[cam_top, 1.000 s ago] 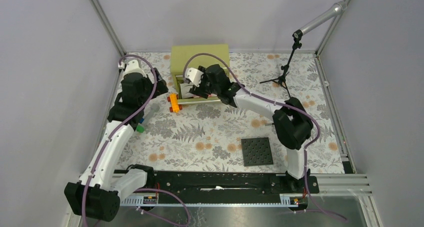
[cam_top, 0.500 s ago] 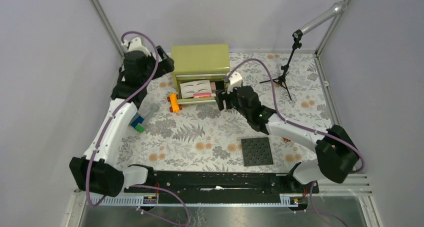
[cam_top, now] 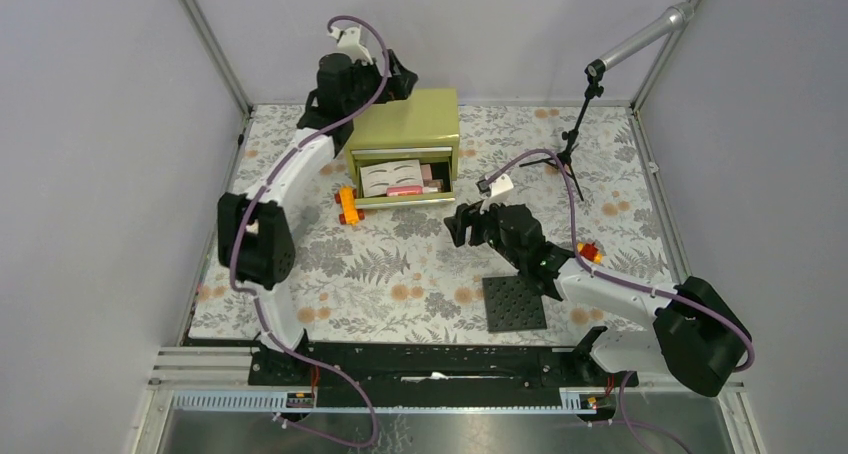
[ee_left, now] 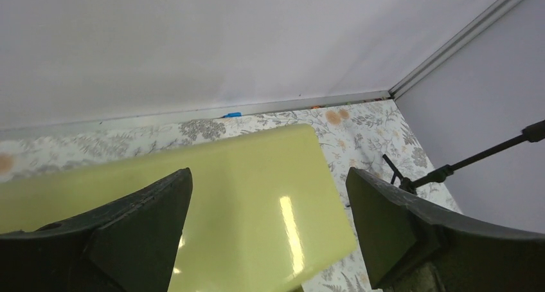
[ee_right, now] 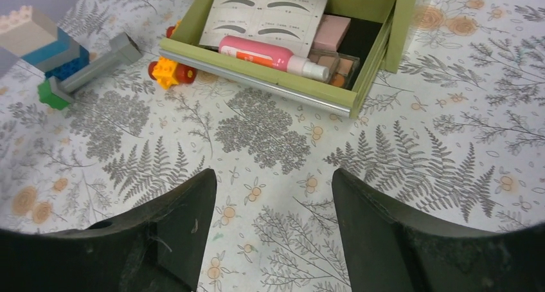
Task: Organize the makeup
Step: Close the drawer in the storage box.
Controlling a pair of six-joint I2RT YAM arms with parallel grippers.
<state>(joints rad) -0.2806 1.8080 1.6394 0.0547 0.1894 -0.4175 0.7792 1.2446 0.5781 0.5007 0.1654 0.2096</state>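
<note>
L arm [cam_top: 290,169] at full reach fwd, L end effector [cam_top: 398,76] wide open; R arm [cam_top: 605,289] low, R end effector [cam_top: 464,224] open.

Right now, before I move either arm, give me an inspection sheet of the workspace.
Surface: floral cloth, flat, no spills seen.
Job's things: green drawer box, drawer open; inside lie an eyebrow stencil card, pink-red tube and pink compact.
Clutter: orange toy car by the drawer's left front corner; toy blocks; dark studded plate; small red-yellow toy.
Grippers: left gripper open, empty, above the box top; right gripper open, empty, over the cloth before the drawer.
Cables: purple cables along both arms, no snag seen.
Surroundings: white walls; microphone stand at far right.
</note>
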